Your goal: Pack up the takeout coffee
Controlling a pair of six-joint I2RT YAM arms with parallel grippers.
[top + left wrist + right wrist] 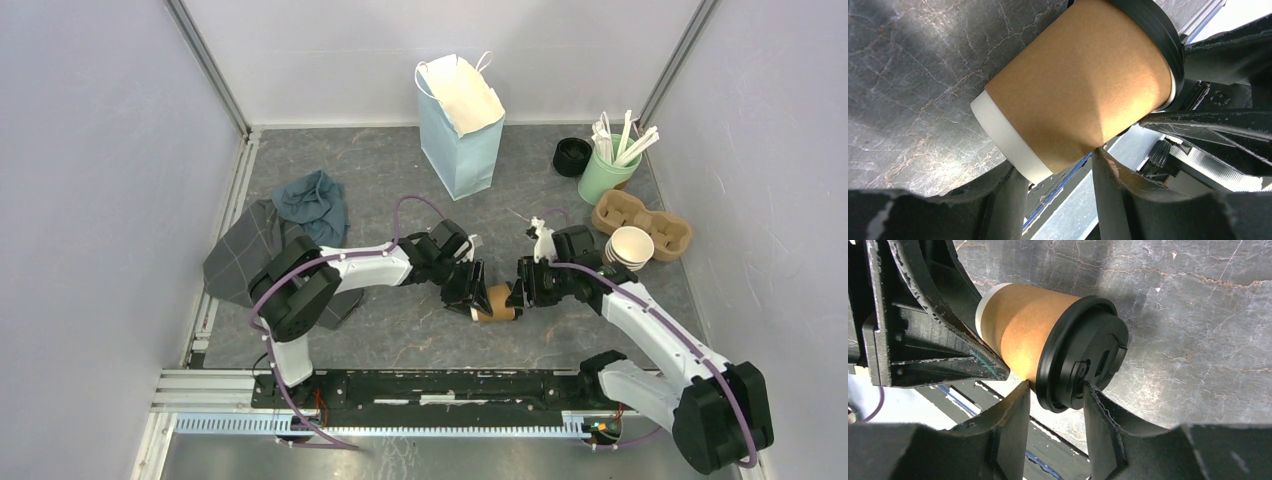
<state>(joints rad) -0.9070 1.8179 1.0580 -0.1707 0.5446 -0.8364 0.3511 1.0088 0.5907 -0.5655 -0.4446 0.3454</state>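
The coffee [497,303] is on its side over mid-table, its axis running left-right between both claws. The right claw [1055,390] clamps the lid end. The left claw [1058,165] flanks the base, perhaps gripping; I cannot tell. The bag [458,125] stands well behind.

1. The small brown kraft paper cup [1078,90]: matt, finely grained paper, with a smooth white band at its base.
2. Its round black plastic lid [1083,352]: smooth, with a faint sheen.
3. The dark grey worktop [1198,315]: marbled and veined, mostly matt.
4. The right end effector [1055,389]: black matt fingers [1008,430], scuffed along the edges.
5. The light blue paper bag [458,135]: matt, creased.
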